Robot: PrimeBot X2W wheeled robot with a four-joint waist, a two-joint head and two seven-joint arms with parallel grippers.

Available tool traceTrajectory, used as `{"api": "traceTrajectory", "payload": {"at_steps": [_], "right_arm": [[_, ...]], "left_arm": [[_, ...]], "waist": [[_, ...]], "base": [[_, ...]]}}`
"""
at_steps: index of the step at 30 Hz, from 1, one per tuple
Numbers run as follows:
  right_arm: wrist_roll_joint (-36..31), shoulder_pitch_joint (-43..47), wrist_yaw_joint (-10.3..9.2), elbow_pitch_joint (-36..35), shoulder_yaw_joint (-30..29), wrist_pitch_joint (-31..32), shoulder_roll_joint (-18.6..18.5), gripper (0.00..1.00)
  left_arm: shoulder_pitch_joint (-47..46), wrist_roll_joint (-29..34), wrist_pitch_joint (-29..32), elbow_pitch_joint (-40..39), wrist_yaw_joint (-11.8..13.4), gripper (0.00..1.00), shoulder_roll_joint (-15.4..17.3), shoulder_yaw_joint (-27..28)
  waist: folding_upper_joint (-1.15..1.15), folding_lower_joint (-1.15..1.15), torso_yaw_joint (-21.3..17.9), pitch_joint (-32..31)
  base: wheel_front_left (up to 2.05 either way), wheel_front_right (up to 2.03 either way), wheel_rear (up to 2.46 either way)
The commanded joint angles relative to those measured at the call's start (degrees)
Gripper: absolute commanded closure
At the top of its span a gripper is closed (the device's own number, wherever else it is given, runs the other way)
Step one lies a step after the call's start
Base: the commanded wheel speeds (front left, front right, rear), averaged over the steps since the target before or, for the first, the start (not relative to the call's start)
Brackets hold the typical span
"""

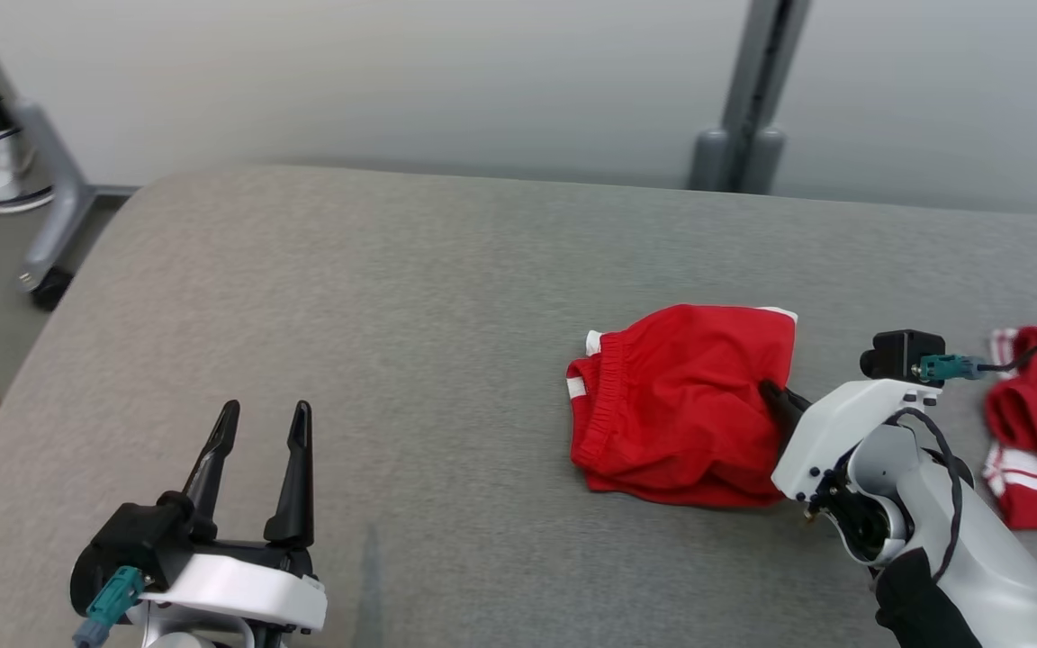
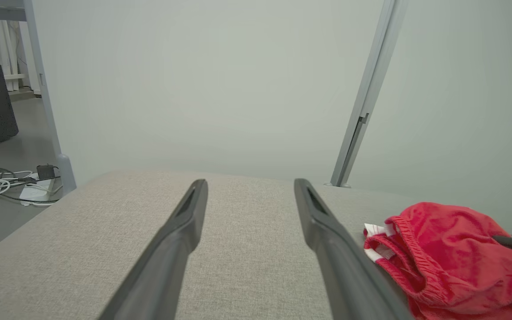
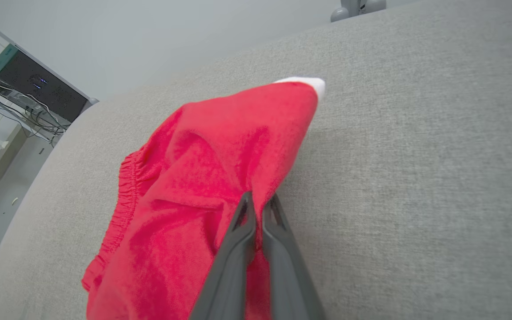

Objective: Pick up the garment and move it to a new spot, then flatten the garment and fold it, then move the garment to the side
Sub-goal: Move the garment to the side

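Head view: the red garment [image 1: 680, 405] lies crumpled right of centre on the grey cushion [image 1: 392, 297]. My right gripper [image 1: 772, 394] bites its right edge, and a second red piece [image 1: 1036, 423] sits at the far right edge. The left gripper [image 1: 265, 416] is at lower left, spread wide and empty. Left wrist view: bare cushion ahead, garment at lower right. Right wrist view: jaws pinched together on a thin fold at lower centre. The risk I see is that so slim a pinch slips on the lift, or the cloth drags and bunches instead of clearing the cushion.
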Motion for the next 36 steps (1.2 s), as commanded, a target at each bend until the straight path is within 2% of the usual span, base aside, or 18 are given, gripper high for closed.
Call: {"api": "traceTrajectory", "payload": {"at_steps": [1, 3, 11, 20, 25, 32, 36], "right_arm": [[0.6, 1.2, 0.01, -1.8, 0.8, -0.8, -1.1, 1.0], [1.0, 1.8, 0.01, -2.7, 1.2, -1.0, -1.4, 1.0], [2.9, 5.5, 0.01, -10.4, 3.2, -0.9, -2.9, 1.0], [2.6, 8.5, 0.01, -17.9, 3.9, 0.1, -2.5, 1.0], [1.9, 9.3, 0.02, -21.2, 3.3, 0.9, -2.5, 1.0], [-1.0, 6.3, 0.02, -23.7, 3.6, 2.3, -3.8, 1.0], [-3.0, 2.2, 0.01, -23.6, 3.4, 3.4, -6.8, 1.0]], "left_arm": [[0.0, 0.4, -0.2, -0.3, -0.3, 0.0, 0.2, -0.2], [-0.1, 0.4, -0.2, -0.3, -0.4, 0.0, 0.2, -0.6], [-2.0, 1.1, -0.2, -0.5, -1.1, 0.0, 0.2, -3.0], [-3.5, 1.9, -0.2, -0.2, -1.5, 0.0, 0.4, -4.9], [-4.5, 1.9, -0.2, 0.0, -1.7, 0.0, 0.4, -5.9], [-5.6, 2.0, -0.2, 0.1, -1.8, 0.0, 0.6, -6.6], [-6.5, 1.9, -0.2, 0.3, -1.9, 0.0, 1.3, -6.9]], "waist": [[0.0, 0.0, -5.0, -1.0], [0.0, 0.0, -6.1, -1.1], [0.0, 0.0, -15.3, -0.2], [0.0, 0.0, -23.5, 1.9], [0.0, 0.0, -25.6, 2.9], [0.0, 0.0, -26.2, 4.6], [0.0, 0.0, -25.4, 6.2]], "base": [[0.0, 0.0, 0.0], [0.0, 0.0, 0.0], [0.0, 0.0, 0.0], [0.0, 0.0, 0.0], [0.0, 0.0, 0.0], [0.0, 0.0, 0.0], [0.0, 0.0, 0.0]]}}
